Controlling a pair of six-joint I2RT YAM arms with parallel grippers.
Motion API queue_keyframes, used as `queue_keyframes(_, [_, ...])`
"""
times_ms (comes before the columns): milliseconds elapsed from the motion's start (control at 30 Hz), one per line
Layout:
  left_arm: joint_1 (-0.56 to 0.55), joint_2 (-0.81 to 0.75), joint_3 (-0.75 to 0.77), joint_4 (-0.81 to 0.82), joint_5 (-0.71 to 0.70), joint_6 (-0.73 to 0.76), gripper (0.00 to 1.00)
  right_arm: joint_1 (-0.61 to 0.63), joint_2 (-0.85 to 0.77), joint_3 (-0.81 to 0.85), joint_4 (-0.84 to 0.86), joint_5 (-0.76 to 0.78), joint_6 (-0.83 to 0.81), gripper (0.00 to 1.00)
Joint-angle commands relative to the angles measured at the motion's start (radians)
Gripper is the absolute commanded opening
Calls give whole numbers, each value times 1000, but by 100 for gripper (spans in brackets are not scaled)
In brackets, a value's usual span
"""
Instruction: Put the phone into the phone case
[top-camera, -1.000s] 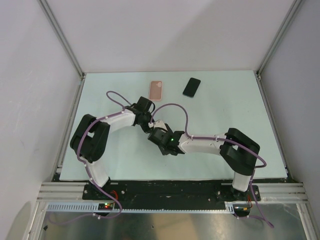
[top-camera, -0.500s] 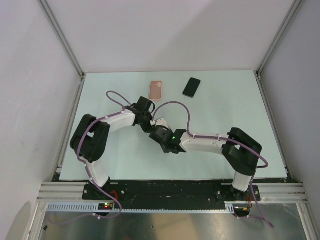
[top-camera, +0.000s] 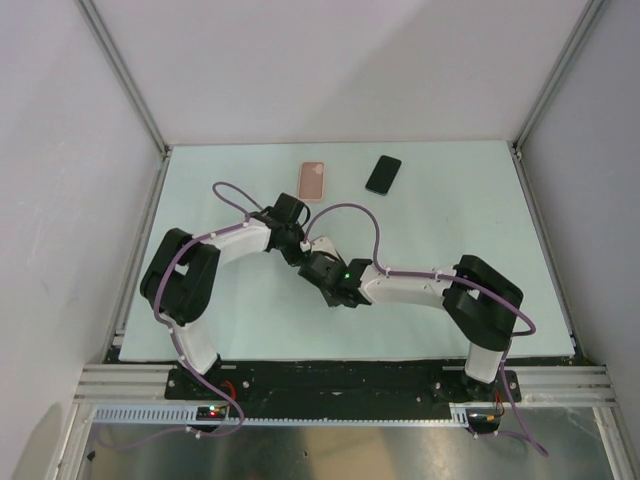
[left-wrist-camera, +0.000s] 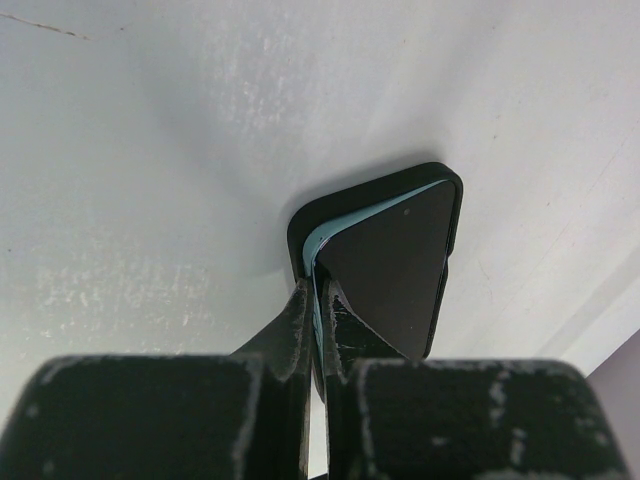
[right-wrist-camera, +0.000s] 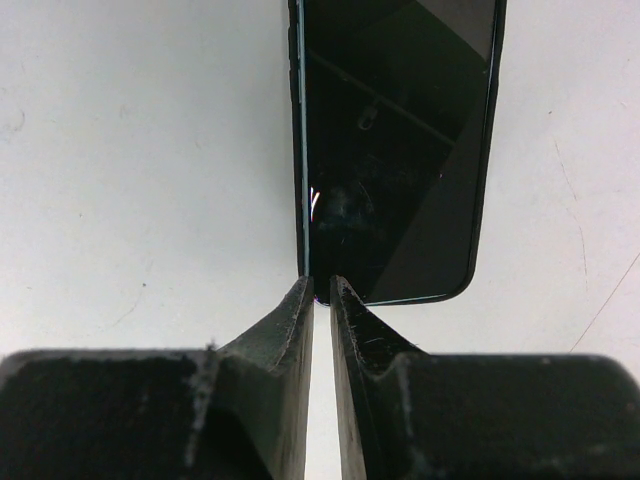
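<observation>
A phone (left-wrist-camera: 395, 255) with a dark screen sits in a black phone case (left-wrist-camera: 300, 228) with a teal inner edge, lying flat on the table. My left gripper (left-wrist-camera: 321, 298) is shut on one side of it, its fingertips together at the case's rim. From the other end, my right gripper (right-wrist-camera: 320, 287) is shut on the phone's (right-wrist-camera: 400, 150) near corner. In the top view the two grippers (top-camera: 298, 250) (top-camera: 316, 264) meet at the table's middle and hide the pair.
At the back of the pale table (top-camera: 450, 220) lie a pink case (top-camera: 313, 181) and a second black phone (top-camera: 383, 174), side by side and apart. Grey walls and metal rails (top-camera: 122, 75) close in the left, right and far sides.
My right wrist has shifted slightly. The left arm has stayed still, and both grips are unchanged.
</observation>
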Motion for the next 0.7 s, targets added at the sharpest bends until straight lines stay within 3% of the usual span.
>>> queue_keyframes(0, [4,78,-30,-32,-143,24,5,6,21,25,5,8,5,17])
queue_keyframes(667, [4,95,-24,-32,-143,23,4,16,104,-22,-20,9,38,8])
